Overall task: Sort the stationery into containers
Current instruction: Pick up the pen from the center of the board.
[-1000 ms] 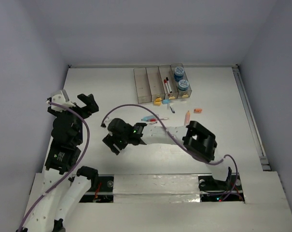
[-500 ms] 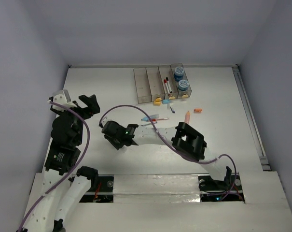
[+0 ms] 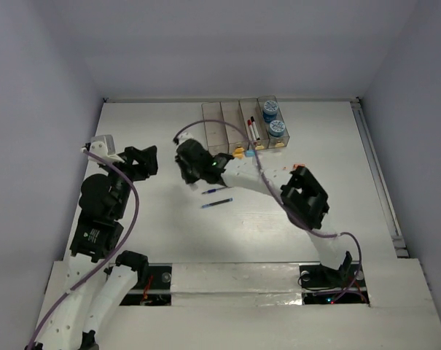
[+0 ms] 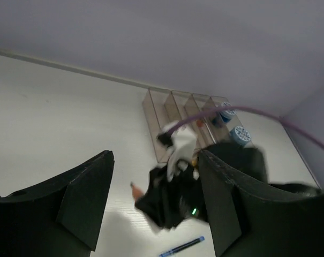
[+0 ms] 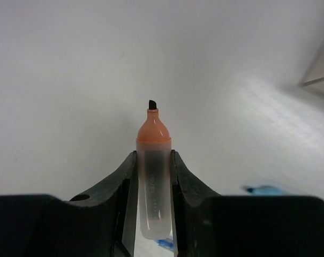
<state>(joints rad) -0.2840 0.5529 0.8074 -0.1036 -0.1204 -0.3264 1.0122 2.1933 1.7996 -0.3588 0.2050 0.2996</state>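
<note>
Right claw (image 5: 152, 160) is clamped on an orange marker (image 5: 153, 134). Its wrist cam shows both fingers (image 5: 128, 179) tight on the clear barrel, with the orange collar and black chisel tip sticking out past the fingertips. White table (image 5: 70, 80) sits behind it. Something blue and blurred (image 5: 263, 189) lies low and to the claw's right; can't tell what it is.

Overhead shows only a small pale end of the marker, since the claw body hides the rest. It does show where the claw sits: just off the near-left corner of the bins (image 3: 214, 130), which run beyond it and to its right. A yellow eraser (image 3: 238, 153) lies on the table at the bins' near end, just right of the claw. A blue pen (image 3: 215, 191) and a second blue pen (image 3: 216, 203) lie loose on the table on the claw's near side, apart from it. Two blue-white rolls (image 3: 270, 109) are in the bin farthest from the claw, and a red pen and a black pen (image 3: 253, 130) are in the one next to that.

Left claw (image 4: 155, 160) has its jaws apart and grips nothing. Its own cam looks through the gap at the right arm's wrist (image 4: 178, 201), with the bin row behind. Only this view shows a small orange tip poking out at the left side of the right claw. Overhead puts the left claw well to the left of the right one.
</note>
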